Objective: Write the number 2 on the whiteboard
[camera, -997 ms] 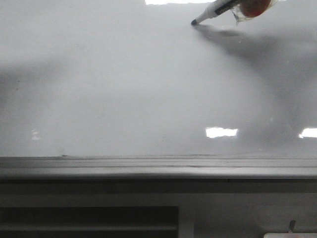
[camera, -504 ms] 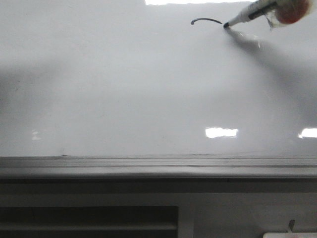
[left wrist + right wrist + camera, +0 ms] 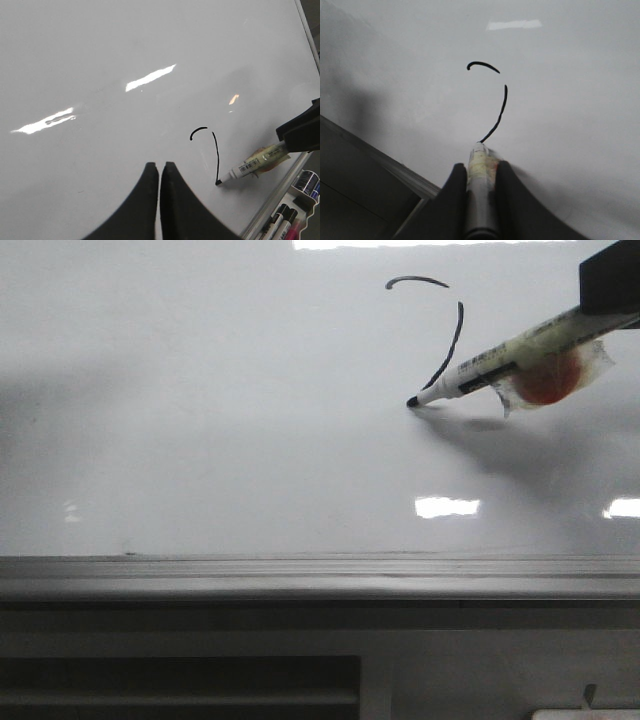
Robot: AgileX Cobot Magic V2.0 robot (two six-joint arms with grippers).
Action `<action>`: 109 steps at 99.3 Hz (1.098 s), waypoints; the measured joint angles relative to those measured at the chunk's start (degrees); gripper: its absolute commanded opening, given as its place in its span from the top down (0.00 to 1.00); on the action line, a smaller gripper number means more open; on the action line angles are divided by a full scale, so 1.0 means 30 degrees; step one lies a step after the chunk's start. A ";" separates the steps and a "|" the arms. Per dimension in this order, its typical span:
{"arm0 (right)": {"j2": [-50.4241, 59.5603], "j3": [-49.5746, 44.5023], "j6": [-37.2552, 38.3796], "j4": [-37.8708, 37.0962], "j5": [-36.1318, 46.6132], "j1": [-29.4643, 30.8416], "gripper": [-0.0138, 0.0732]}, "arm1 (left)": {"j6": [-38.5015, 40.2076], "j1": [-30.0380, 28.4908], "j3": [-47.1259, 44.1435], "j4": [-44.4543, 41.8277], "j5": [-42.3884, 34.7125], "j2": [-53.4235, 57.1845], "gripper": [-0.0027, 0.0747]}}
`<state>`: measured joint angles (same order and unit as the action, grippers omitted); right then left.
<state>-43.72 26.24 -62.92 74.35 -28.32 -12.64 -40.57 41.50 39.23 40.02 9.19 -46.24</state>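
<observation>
Writing the number 2 is part done: a short top hook and a separate curved diagonal stand on the upper right of the whiteboard, with a small gap between them and no base stroke yet. The marker tip rests at the foot of the diagonal, seemingly touching the board. The right end effector pinches the marker barrel between both fingers, with tape and a reddish lump fixed to the barrel. The left end effector hangs over bare board beside the digit, fingers pressed together and holding nothing.

Judgement: the base stroke is next. It should run sideways from the diagonal's foot towards the robot's right, parallel to the board's lower ledge. Keep tip pressure steady and avoid lifting, lest a second gap appear. Spare markers lie in a tray at the board's edge, close together.
</observation>
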 measured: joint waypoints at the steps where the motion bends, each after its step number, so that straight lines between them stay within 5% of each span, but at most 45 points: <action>1: -0.0041 0.0000 -0.0003 -0.0009 -0.0003 0.0000 0.91 | 0.0000 0.0000 0.0000 0.0000 0.0000 0.0000 0.99; 27: 0.0362 0.0000 0.0834 -0.0843 0.0130 0.0000 0.91 | 0.0000 0.0000 0.0000 0.0000 0.0000 0.0000 0.99; 60: 0.4016 0.0000 0.9834 -1.0303 0.0205 0.0257 0.91 | 0.0000 0.0000 0.0000 0.0006 0.0000 0.0000 0.99; 99: 0.4677 0.2116 1.0009 -0.9737 -0.2814 -0.0125 0.91 | 0.0000 0.0134 0.0000 0.0815 0.0517 -0.0210 0.99; 109: 0.3364 0.3120 0.9210 -0.9158 -0.4065 -0.0353 0.91 | -0.0034 0.0828 0.0000 0.0815 0.0934 -0.0751 0.89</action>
<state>-33.63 35.60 -35.29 46.87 -40.51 -13.70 -40.68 43.98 39.23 42.47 11.99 -48.49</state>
